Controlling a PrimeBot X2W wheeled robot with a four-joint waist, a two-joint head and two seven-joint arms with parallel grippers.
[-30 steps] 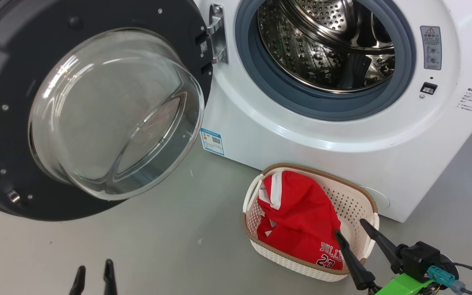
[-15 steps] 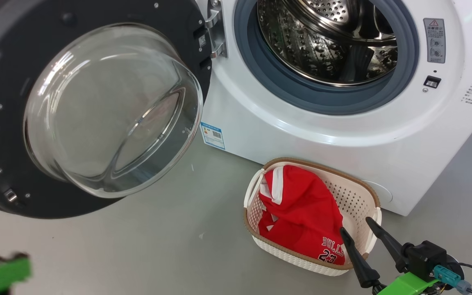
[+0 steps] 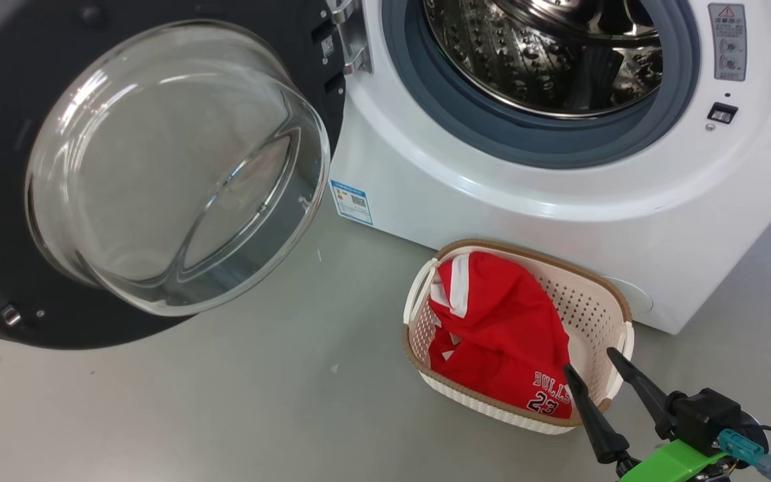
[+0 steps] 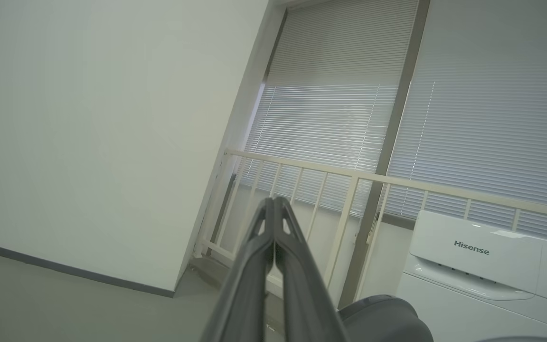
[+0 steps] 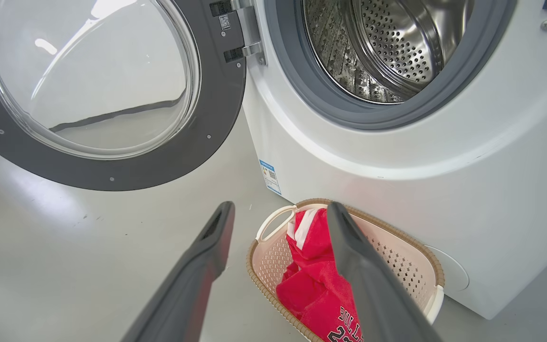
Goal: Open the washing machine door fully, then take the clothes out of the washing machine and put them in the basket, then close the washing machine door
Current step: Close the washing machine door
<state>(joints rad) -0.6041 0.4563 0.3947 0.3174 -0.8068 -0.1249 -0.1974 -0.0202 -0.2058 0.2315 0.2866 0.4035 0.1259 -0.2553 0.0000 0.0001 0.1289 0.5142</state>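
Resting in the basket, clothes lie near the right gripper.

The floor is smooth, pale grey and slightly glossy, with a few small pale specks on it. The white washing machine stands on it. The cream perforated basket sits on the floor just in front of the machine's lower front panel.

head: down on basket | right wrist: same, lower | left wrist: toward blinds
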